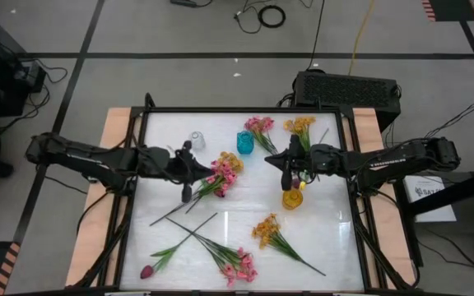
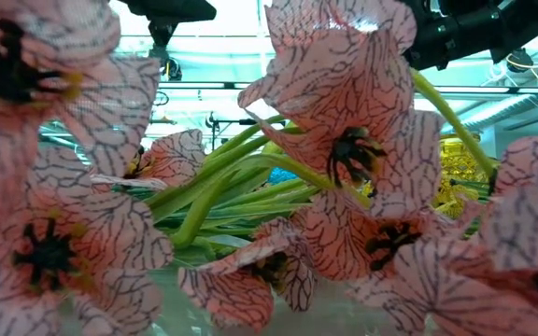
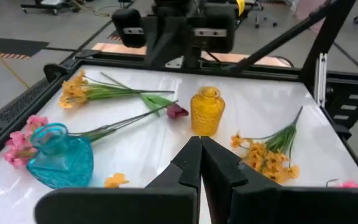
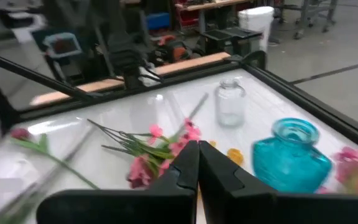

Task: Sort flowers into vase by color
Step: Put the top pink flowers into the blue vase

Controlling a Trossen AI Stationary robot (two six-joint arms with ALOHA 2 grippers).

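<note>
Above the white table point(image 1: 245, 238), left gripper point(image 1: 187, 194) and right gripper point(image 1: 287, 182) hang pressed together, seemingly empty.

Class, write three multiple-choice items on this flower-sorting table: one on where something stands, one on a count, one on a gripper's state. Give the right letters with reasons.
1. Where does the yellow vase stand?
A. just below the right gripper, seen from above
B. at the table's left edge
C. beside the clear vase

2. How many vases stand on the table?
A. one
B. three
C. five

3. How are the left gripper's fingers?
A. spread wide
B. shut, with nothing between them
C. shut on a vase

Answers:
1 A: the high view shows the yellow vase right by the right gripper, far from the clear vase.
2 B: clear, blue vase and yellow make three.
3 B: the left wrist view shows the two fingers meeting with nothing between them.
</note>
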